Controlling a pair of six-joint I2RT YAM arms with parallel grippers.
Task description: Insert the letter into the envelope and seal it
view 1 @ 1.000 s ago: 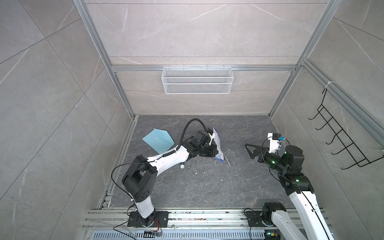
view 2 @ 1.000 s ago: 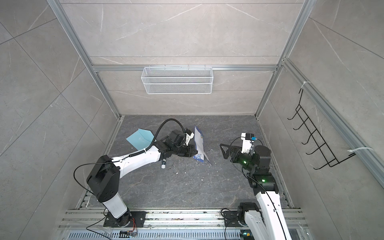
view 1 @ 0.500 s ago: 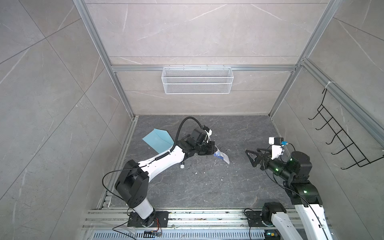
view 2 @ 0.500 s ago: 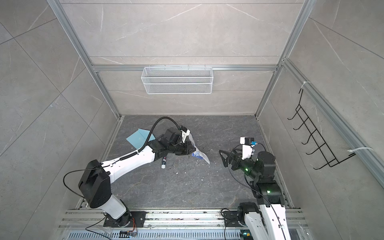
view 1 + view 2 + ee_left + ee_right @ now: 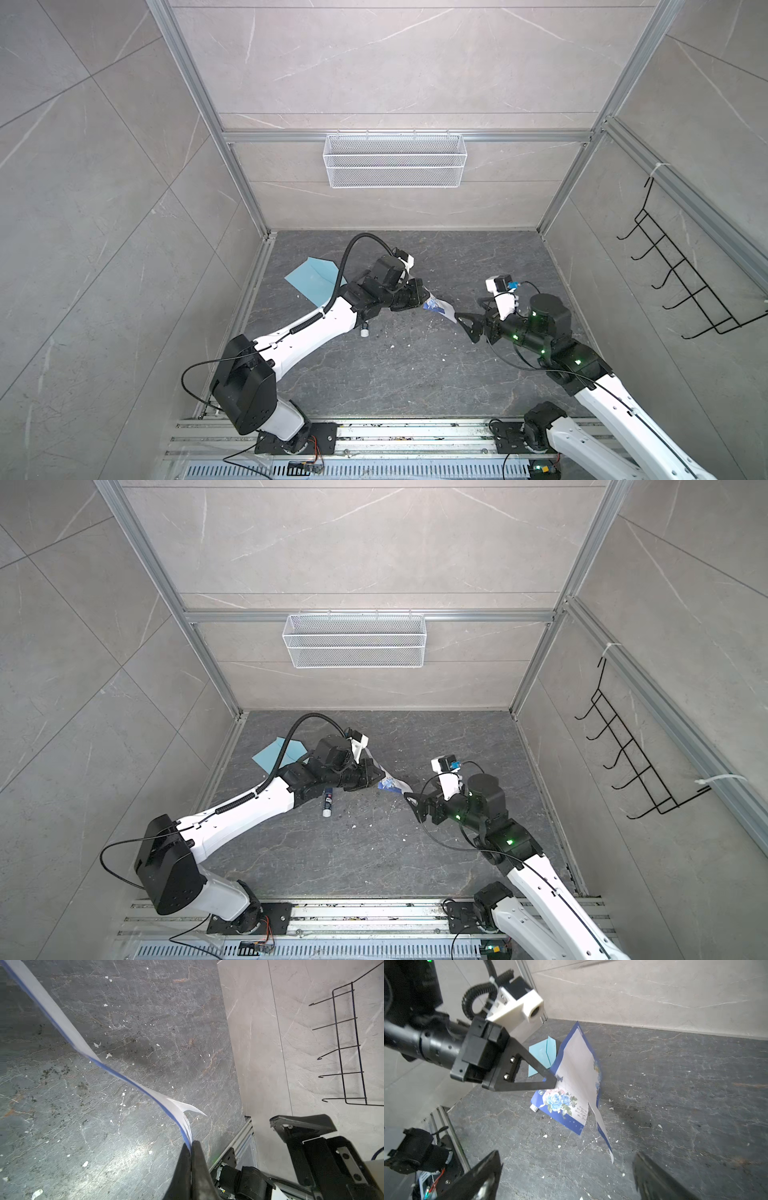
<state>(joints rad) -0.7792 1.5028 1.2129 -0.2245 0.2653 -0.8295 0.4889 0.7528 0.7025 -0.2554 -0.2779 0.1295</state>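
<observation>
Near the middle of the bench (image 5: 399,374), the letter (image 5: 577,1076) hangs on edge in the air, a white sheet with a dark blue border and blue roses at one corner. Its lower part curls, and whether the lowest corner touches the bench cannot be told. The left end effector (image 5: 555,1082) is closed tight on one long edge of the sheet. The right end effector (image 5: 467,328) stands wide open with nothing in it, just beside the sheet's free corner.

The light blue envelope (image 5: 313,278) lies flat on the bench, well apart, behind the left arm and towards the left wall. A glue stick (image 5: 327,802) lies under that arm.

By my reading, the task is at an early stage. The letter is lifted but not yet in the envelope, and nothing is sealed. Carrying it over, inserting it, gluing and closing the flap all remain.

A few lines of script beside the roses are too small to read, as is the glue stick's label.
</observation>
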